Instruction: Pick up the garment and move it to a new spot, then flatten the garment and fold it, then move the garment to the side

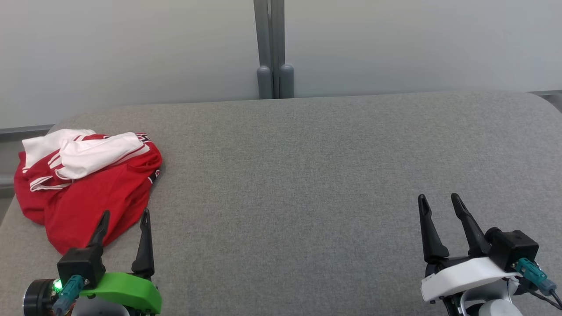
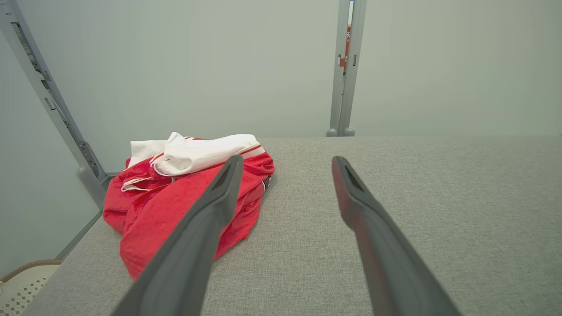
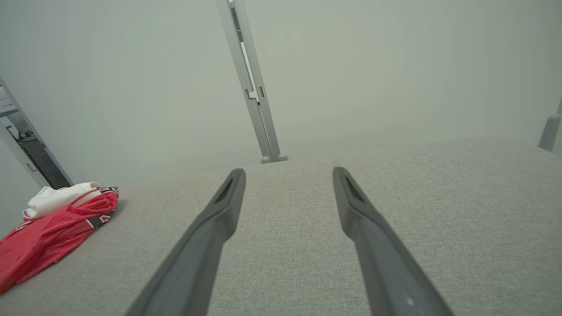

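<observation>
Here, left gripper (image 1: 124, 224) and right gripper (image 1: 439, 202) are hovering released, the left beside the garment (image 1: 88, 184) at the surface's (image 1: 307, 175) left edge, likely for pickup.

Dark fingers (image 1: 144, 245), green mount (image 1: 125, 293) (left), white mount (image 1: 463, 273).

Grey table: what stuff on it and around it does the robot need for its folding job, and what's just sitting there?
For the job: red and white garment, crumpled; left gripper, open; right gripper, open; grey table.
Just there: grey post behind the table; pale wall; pale basket beside the table.
</observation>
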Motion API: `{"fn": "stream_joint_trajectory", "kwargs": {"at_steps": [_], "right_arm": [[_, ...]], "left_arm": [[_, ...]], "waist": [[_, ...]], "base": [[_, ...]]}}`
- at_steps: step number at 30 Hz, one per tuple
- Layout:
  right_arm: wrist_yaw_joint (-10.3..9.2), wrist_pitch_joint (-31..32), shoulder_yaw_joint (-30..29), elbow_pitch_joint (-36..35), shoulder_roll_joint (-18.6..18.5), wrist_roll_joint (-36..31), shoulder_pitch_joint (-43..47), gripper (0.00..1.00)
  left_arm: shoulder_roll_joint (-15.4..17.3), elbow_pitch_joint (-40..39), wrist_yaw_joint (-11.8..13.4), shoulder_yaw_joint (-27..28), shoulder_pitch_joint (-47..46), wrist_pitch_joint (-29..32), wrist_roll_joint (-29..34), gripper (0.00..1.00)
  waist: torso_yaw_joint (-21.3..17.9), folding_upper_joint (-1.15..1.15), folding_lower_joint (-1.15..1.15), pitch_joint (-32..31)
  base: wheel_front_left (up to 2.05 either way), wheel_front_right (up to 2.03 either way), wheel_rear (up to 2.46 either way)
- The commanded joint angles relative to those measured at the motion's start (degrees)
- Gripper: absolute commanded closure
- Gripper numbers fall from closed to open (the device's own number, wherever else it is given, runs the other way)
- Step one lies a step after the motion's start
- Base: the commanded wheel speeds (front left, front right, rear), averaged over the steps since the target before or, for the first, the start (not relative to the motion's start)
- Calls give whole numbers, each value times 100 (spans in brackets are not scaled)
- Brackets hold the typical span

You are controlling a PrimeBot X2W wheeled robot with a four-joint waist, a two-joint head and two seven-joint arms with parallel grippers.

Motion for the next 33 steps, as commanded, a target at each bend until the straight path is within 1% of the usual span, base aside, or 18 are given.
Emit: {"fn": "stream_joint_trajectory", "kwargs": {"at_steps": [1, 6, 23, 33], "right_arm": [[2, 0, -16, -57, -25, -105, 56, 0], [2, 31, -80, -52, -25, -127, 82, 0], [1, 90, -144, 7, -24, -48, 100, 0], [1, 98, -143, 40, -24, -31, 82, 0]], "left_arm": [[36, -30, 44, 15, 68, 7, 85, 0], [50, 8, 14, 63, 102, 8, -50, 0], [89, -35, 113, 61, 151, 176, -183, 0], [110, -46, 156, 14, 157, 135, -216, 0]], "waist": [[4, 0, 0, 0], [13, 0, 0, 5], [36, 0, 0, 4], [57, 0, 0, 8]], "base": [[0, 0, 0], [0, 0, 0], [0, 0, 0], [0, 0, 0]]}}
